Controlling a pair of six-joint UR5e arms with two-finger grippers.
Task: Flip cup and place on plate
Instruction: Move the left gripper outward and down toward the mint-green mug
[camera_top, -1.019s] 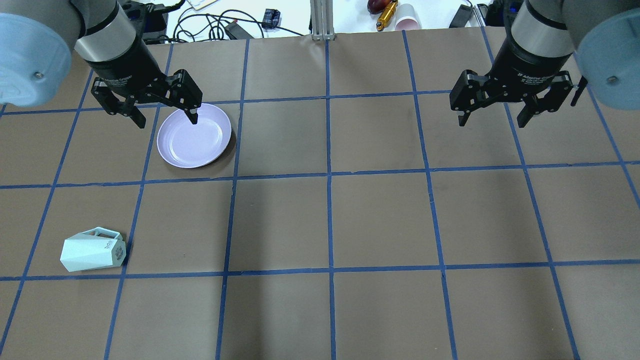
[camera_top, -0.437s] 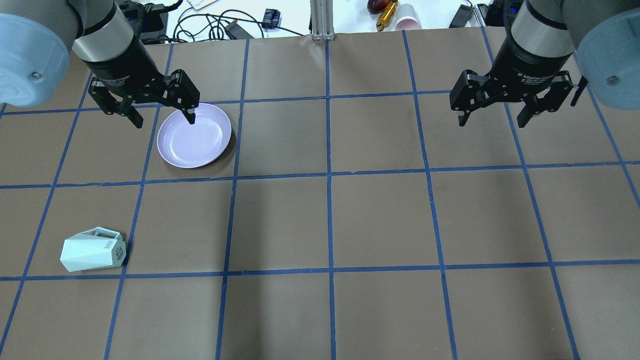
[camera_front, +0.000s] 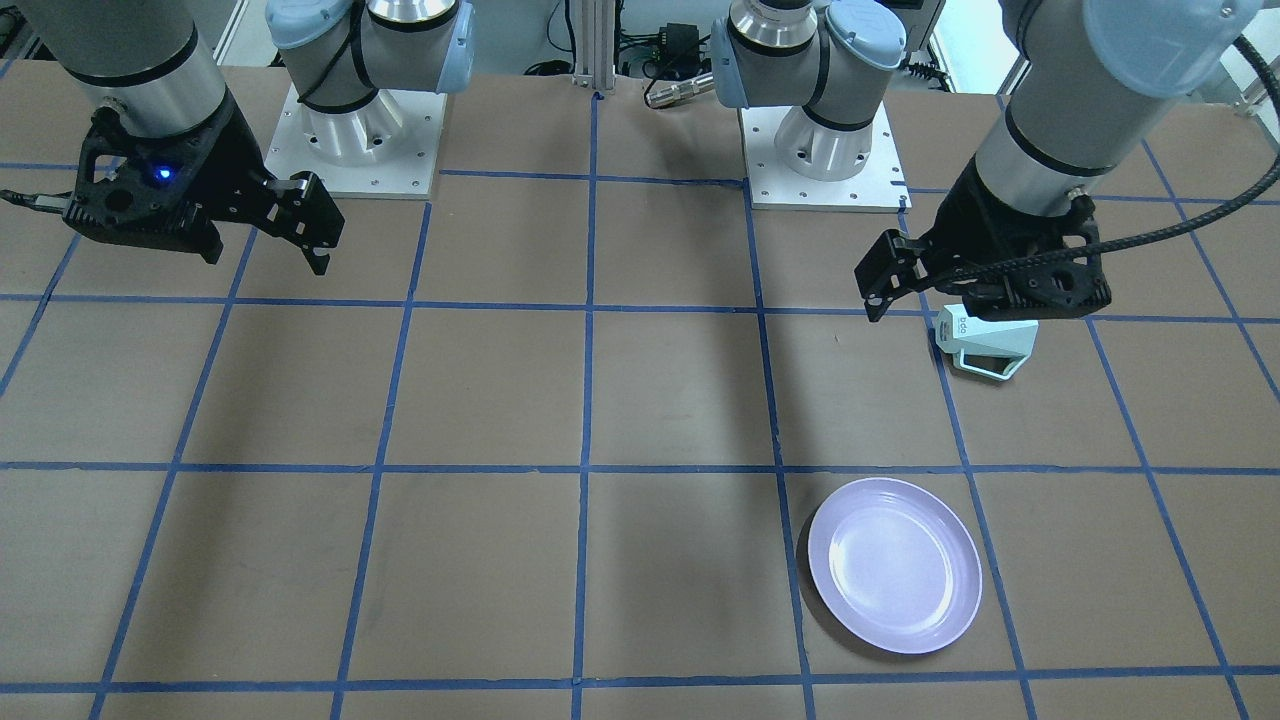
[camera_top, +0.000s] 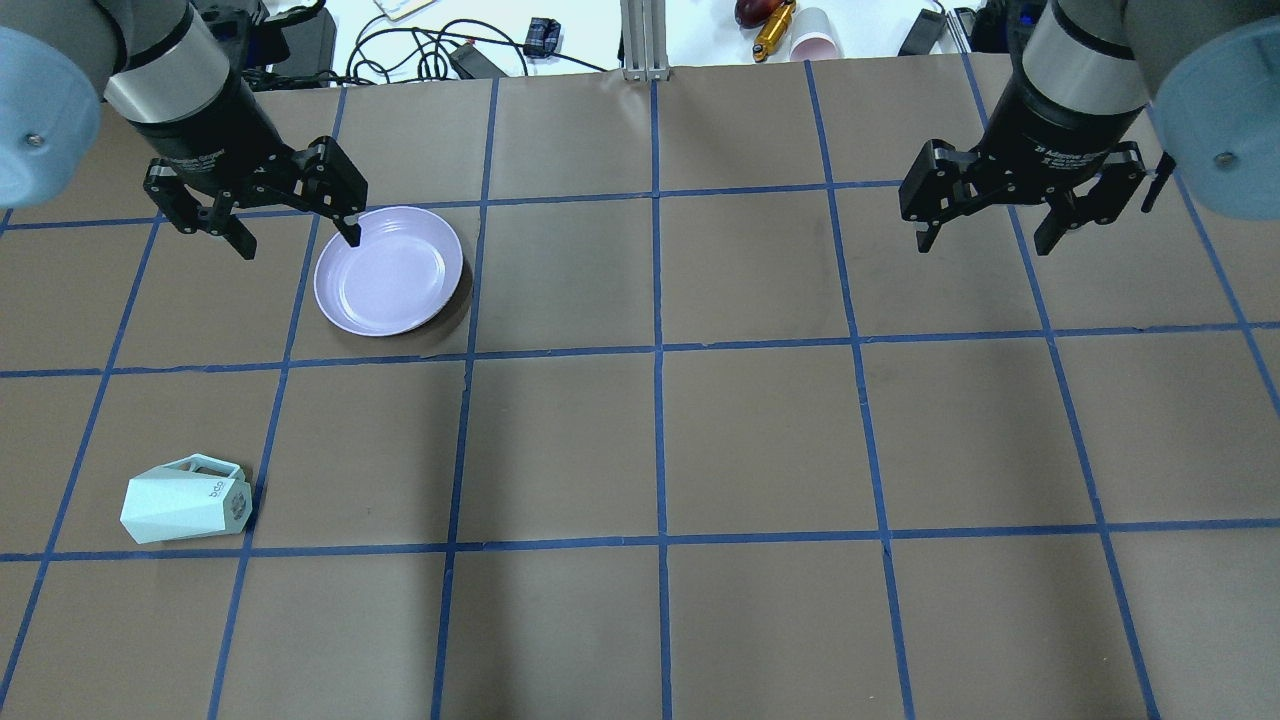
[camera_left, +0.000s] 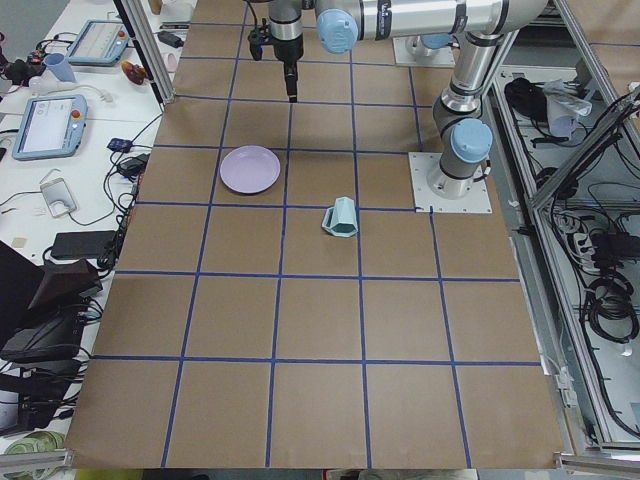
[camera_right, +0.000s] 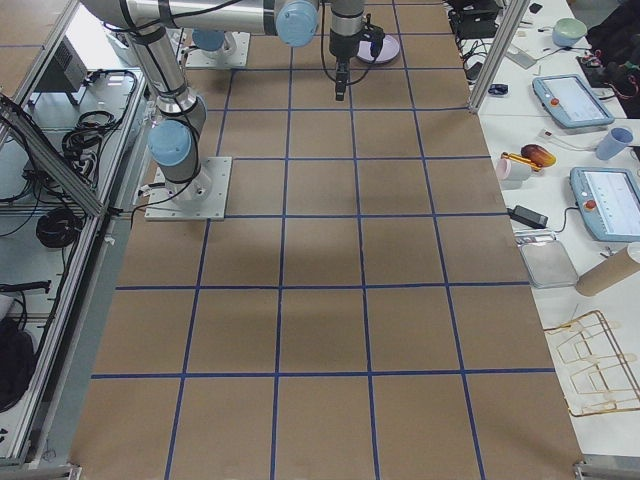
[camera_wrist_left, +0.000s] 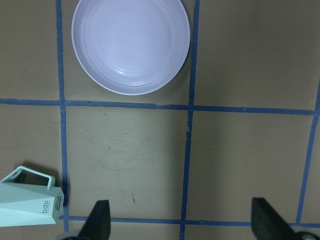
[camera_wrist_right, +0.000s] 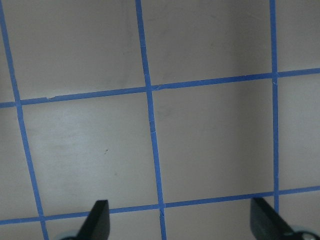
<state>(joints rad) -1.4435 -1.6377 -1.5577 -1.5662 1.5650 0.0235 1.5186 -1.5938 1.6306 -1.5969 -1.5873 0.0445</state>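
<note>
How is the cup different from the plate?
The cup is mint green; the plate is lavender. The cup has flat angled sides and a handle; the plate is round. The cup lies tipped on its side; the plate lies flat. Both rest on the table.

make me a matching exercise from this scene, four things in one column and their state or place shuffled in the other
Things:
1. cup
2. plate
3. left gripper
4. right gripper

States or places:
a. open, over the side of the table without cup or plate
b. lying on its side
c. open, over the side with cup and plate
d. lavender, empty, lying flat

Pairs: 1-b, 2-d, 3-c, 4-a
</note>
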